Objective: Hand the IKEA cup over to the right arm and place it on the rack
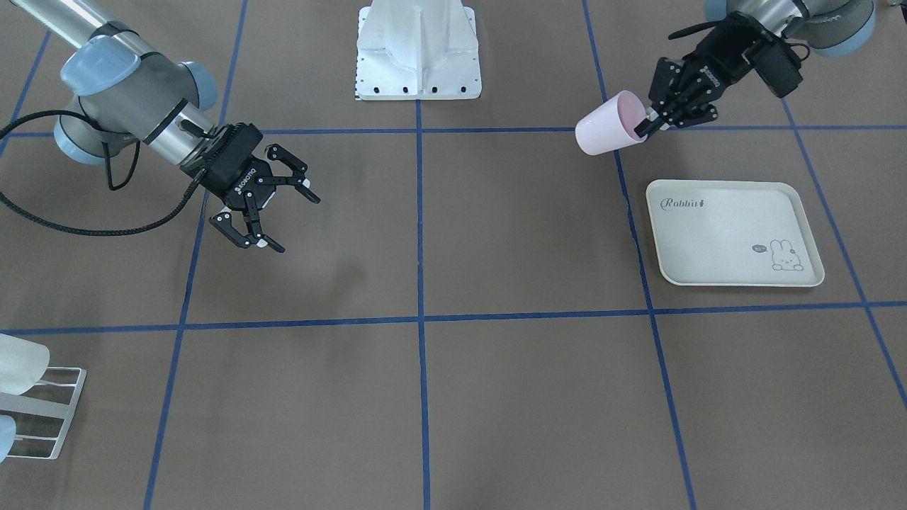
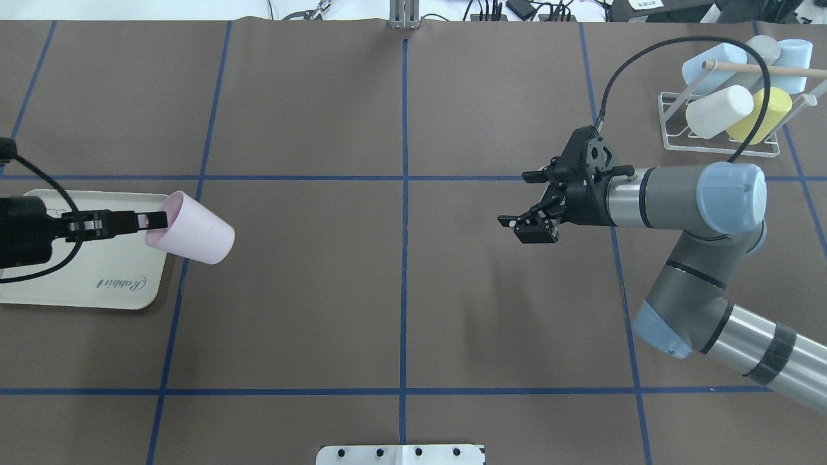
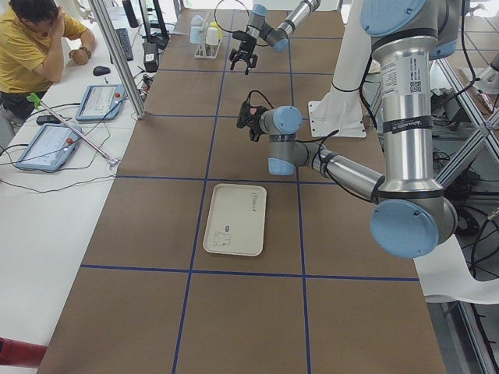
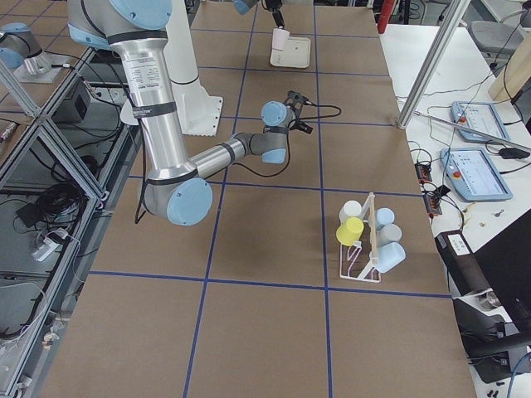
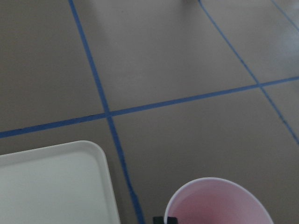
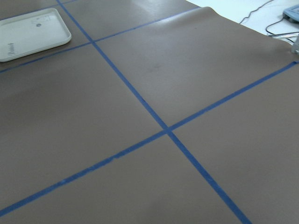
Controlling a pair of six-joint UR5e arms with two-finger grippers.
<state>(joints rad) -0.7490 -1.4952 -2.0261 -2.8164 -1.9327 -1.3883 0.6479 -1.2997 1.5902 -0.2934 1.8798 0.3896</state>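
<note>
One pink cup [image 2: 194,230] pinched by left end effector [image 2: 155,219] near tray [image 2: 97,284], right end effector [image 1: 295,224] spread — rack [image 2: 717,150] crowded.

The cup [image 2: 194,229] was seen in pale pink, the tray [image 1: 716,234] in cream with a grey rabbit print, and the table [image 1: 524,234] in brown — crossed by a blue tape grid. The rack [image 2: 711,151] was noted as white, the racked cups [image 2: 718,111] as pale blue, white and yellow.

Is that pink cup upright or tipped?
Tipped. The left tool pinches the cup by its rim, holding it nearly sideways, with its base pointing away from the tool.
</note>
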